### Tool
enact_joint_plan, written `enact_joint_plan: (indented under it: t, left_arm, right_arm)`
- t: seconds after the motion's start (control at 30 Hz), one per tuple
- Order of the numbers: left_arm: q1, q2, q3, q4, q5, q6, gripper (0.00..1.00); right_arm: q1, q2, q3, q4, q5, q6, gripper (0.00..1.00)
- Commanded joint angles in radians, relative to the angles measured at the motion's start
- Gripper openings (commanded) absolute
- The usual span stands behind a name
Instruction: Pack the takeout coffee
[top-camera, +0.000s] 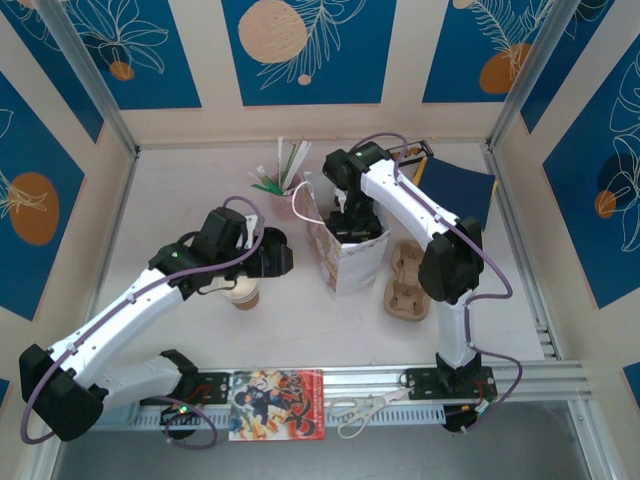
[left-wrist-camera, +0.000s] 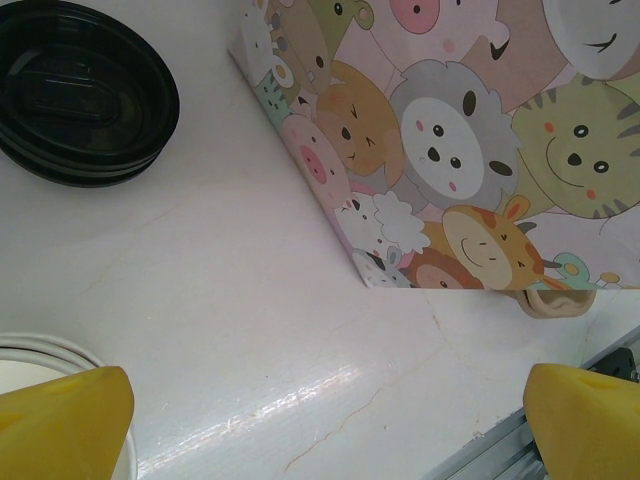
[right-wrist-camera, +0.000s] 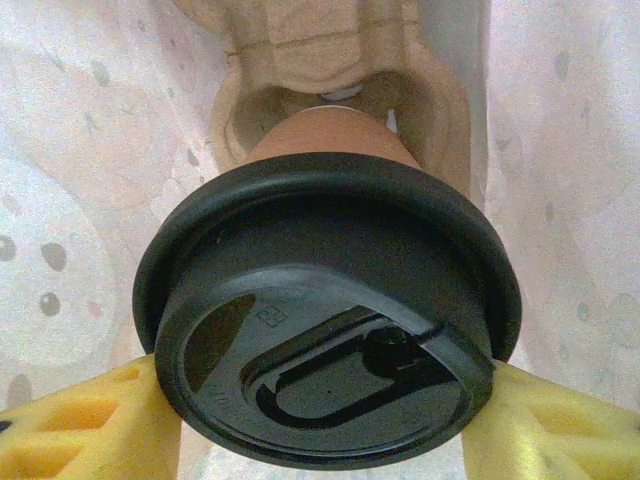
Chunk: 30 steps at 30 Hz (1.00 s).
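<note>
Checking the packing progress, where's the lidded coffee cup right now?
Right wrist view: the lidded coffee cup is inside the cartoon bag mid-table, clamped in the right pincer above a pulp carrier.

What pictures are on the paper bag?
Pastel cartoon animal faces cover the bag; the left wrist view shows them best.

Glossy black plastic lid (right-wrist-camera: 320, 330), matt kraft-paper cup (right-wrist-camera: 330, 140), rough pulp carrier (right-wrist-camera: 300, 45), shiny smooth tabletop (left-wrist-camera: 250, 330).

The paper cup (left-wrist-camera: 50, 348) is cut off at the corner, partly behind a finger (left-wrist-camera: 60, 425)
</note>
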Motion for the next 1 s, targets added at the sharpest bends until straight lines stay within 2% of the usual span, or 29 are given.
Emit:
enact_joint_plan:
  t: [0.0, 0.97]
  left_arm:
    - [0.010, -0.011, -0.007, 0.008, 0.019, 0.006, 1.00]
    - [0.010, -0.025, -0.019, 0.007, 0.018, -0.005, 1.00]
  right_arm:
    - [0.004, -0.057, -0.010, -0.012, -0.020, 0.009, 0.64]
    - [-0.005, -0.065, -0.020, -0.009, -0.015, 0.003, 0.64]
